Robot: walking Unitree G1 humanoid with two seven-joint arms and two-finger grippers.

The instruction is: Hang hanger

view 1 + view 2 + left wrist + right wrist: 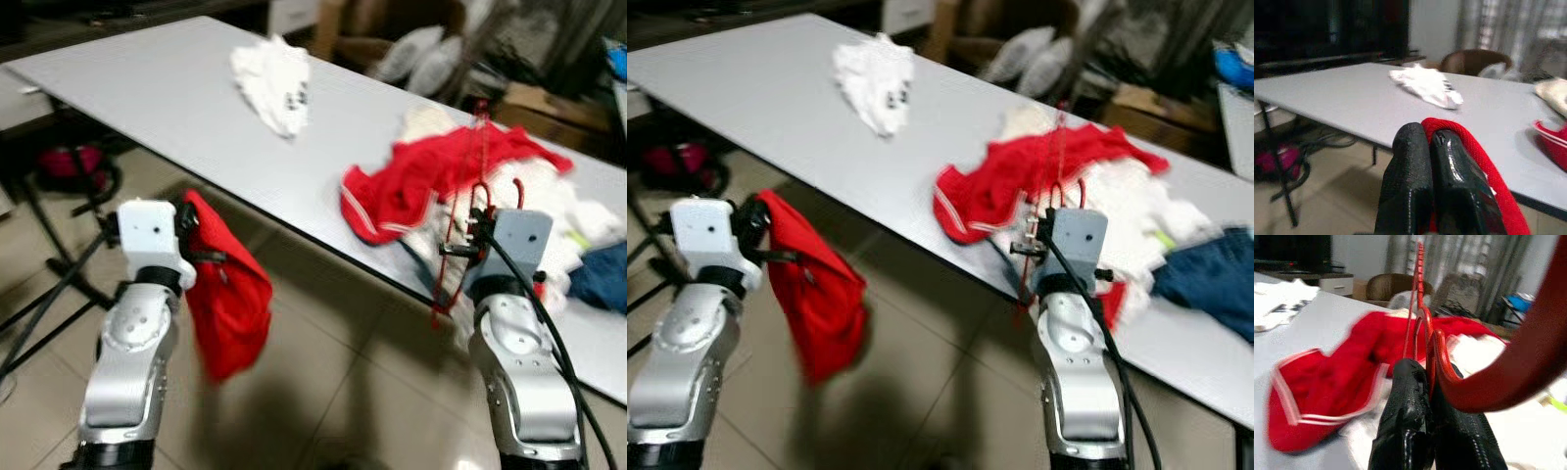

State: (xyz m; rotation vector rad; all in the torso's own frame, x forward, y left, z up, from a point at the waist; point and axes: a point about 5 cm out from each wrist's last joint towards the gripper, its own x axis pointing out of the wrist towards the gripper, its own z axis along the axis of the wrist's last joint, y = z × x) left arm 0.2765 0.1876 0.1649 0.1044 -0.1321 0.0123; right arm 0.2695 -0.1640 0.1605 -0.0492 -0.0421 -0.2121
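At lower left of the head view, your left gripper (192, 227) clenched a red cloth (230, 299), at right your right gripper (468, 235) pinched the red hanger (470, 211) beside the table (176, 108).

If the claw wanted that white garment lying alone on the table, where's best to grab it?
Judging by its pose, take the white garment at its raised crumpled middle, coming straight down from above: it lies bunched on the grey table, apart from the other clothes, so a fold there gives something to pinch.
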